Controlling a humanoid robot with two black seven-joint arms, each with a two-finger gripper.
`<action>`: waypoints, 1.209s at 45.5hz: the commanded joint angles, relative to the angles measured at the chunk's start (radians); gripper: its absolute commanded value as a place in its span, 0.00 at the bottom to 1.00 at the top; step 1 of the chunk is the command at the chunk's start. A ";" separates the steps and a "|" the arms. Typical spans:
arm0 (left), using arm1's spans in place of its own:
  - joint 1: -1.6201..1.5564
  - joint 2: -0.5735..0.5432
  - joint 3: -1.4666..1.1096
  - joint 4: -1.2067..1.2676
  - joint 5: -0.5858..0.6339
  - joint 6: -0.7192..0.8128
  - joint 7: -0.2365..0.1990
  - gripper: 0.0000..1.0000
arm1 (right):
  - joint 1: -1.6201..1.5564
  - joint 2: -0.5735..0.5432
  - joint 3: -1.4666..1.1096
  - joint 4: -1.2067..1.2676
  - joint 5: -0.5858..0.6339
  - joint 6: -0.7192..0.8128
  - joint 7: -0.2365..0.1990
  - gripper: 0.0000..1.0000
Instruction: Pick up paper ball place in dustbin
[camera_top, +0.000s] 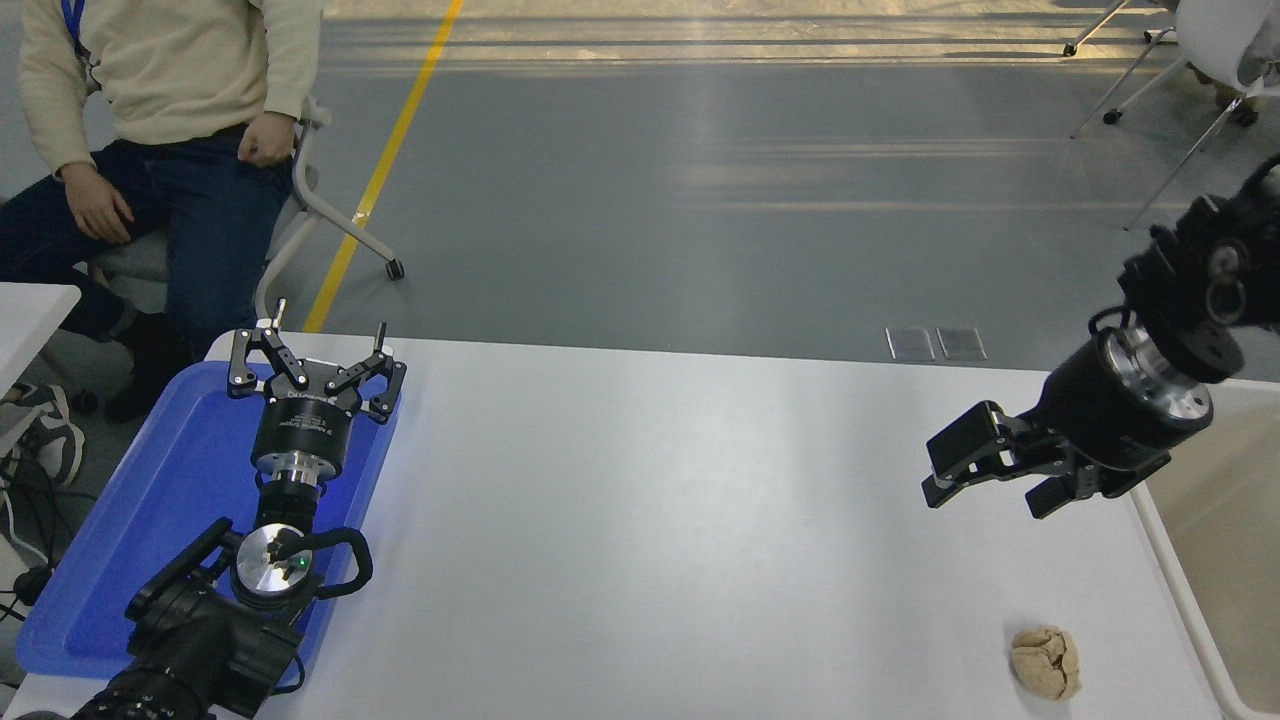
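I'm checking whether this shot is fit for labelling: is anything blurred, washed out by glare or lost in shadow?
Head view: mostly sharp; the paper ball shows crisp wrinkles and only a faint shadow. Head view: bright streaks of glare lie on the grey floor at the top, hiding nothing. Head view: the right gripper is dark and slightly blurred; the dustbin is cut by the frame's edge.

White table, plain and unpatterned. Beige-tan paper ball, wrinkled, with darker creases. Cream-white rim on the dustbin, beige within. Bright blue tray. Black left gripper with a silver wrist ring below it; black right gripper behind a silver collar. Grey floor crossed by a yellow line. Cream sweater and dark blue trousers on the seated person, with a blue lanyard at the neck.
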 joint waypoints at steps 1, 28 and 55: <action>0.000 0.000 0.000 0.000 0.000 -0.001 0.000 1.00 | -0.152 -0.070 -0.002 -0.007 -0.152 -0.117 0.000 1.00; 0.000 0.000 0.000 0.000 0.000 -0.001 0.000 1.00 | -0.483 -0.095 0.022 -0.088 -0.216 -0.372 -0.001 1.00; 0.000 0.000 0.000 0.000 0.000 -0.001 0.000 1.00 | -0.752 -0.041 0.021 -0.306 -0.215 -0.597 -0.001 1.00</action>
